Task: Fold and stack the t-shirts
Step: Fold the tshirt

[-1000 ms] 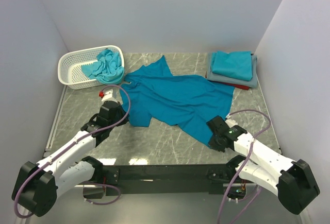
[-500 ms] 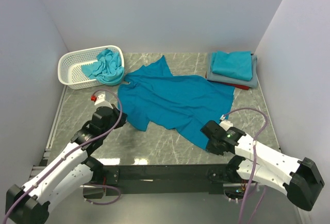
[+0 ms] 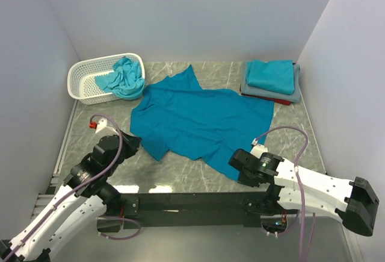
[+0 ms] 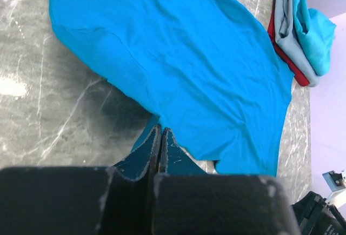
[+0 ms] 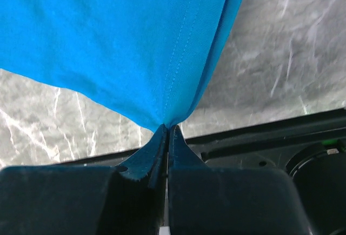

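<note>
A large teal-blue t-shirt (image 3: pixel 198 117) lies spread across the middle of the table. My left gripper (image 3: pixel 137 144) is shut on its near-left edge; in the left wrist view (image 4: pixel 160 132) the cloth (image 4: pixel 178 56) runs down to the closed fingertips. My right gripper (image 3: pixel 234 162) is shut on the shirt's near-right hem, and the cloth (image 5: pixel 135 40) is pinched at the fingertips (image 5: pixel 166 129) and pulled taut. A folded stack (image 3: pixel 272 78) sits at the back right: turquoise on top, then grey (image 4: pixel 285 21), then red (image 4: pixel 282 54). A crumpled turquoise t-shirt (image 3: pixel 124 76) lies in the basket.
A white lattice basket (image 3: pixel 87 75) stands at the back left. Grey walls close in the table on the left, back and right. The black base rail (image 3: pixel 192 202) runs along the near edge, close under the right gripper.
Both grippers have pulled back toward the near edge, the left one also moving left. The teal shirt has slid nearer and leftward with them and lies flatter.
</note>
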`<state>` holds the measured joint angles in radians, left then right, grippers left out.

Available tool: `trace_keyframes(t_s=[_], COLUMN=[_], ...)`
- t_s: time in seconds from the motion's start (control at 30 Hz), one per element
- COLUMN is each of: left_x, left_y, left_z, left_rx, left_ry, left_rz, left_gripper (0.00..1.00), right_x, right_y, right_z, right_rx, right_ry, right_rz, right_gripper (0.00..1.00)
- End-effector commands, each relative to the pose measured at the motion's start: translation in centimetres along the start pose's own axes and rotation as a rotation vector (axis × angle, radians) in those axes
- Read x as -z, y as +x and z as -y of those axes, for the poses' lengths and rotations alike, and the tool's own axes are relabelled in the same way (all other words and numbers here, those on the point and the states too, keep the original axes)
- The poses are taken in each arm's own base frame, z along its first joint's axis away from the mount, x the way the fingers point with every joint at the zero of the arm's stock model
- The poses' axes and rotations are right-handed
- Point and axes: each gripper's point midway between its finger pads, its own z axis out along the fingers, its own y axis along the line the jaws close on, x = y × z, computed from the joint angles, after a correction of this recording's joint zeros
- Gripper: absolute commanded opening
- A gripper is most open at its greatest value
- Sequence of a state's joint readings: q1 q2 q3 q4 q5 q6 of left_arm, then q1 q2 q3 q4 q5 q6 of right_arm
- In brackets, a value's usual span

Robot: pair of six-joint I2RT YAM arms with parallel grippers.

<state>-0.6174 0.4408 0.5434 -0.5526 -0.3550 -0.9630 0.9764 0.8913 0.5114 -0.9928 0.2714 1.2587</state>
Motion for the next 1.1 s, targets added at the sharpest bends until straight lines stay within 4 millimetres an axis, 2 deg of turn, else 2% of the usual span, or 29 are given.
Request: trace_keyframes(t_s=[0.0, 0.17, 0.37, 0.53, 0.7, 0.9, 1.07], left_x=[1.3, 1.7, -1.1, -2.5, -3.4, -5.0, -7.0], left_y=[-1.0, -1.7, -1.1, -1.8, -3.2, -4.6, -5.2], left_z=[0.4, 1.1, 2.2, 3.2, 4.5, 6.2, 6.2], left_rx=[0.038, 0.022, -0.060, -0.096, -0.116, -0.149, -0.172], left_ry=[-0.005, 0.038, 0.036, 0.032, 0.033, 0.037, 0.008], left_rz=[0.023, 0.050, 0.038, 0.069, 0.118, 0.163, 0.171], left_gripper=[0.00, 0.00, 0.00, 0.00, 0.00, 0.00, 0.00], right_x=[1.0, 1.3, 2.5, 2.7, 2.3, 1.4, 0.8], right_y=[-0.4, -1.1, -4.4, -7.5, -10.4, -12.3, -13.1], right_z=[-0.1, -0.7, -3.1, -3.4, -3.0, -2.0, -1.3], right_rx=[-0.035, -0.028, -0.055, -0.098, -0.125, -0.128, -0.135], right_ry=[-0.011, -0.043, -0.100, -0.103, -0.121, -0.078, -0.044], right_rz=[0.036, 0.081, 0.213, 0.286, 0.318, 0.324, 0.328], right_gripper=[0.00, 0.00, 0.00, 0.00, 0.00, 0.00, 0.00])
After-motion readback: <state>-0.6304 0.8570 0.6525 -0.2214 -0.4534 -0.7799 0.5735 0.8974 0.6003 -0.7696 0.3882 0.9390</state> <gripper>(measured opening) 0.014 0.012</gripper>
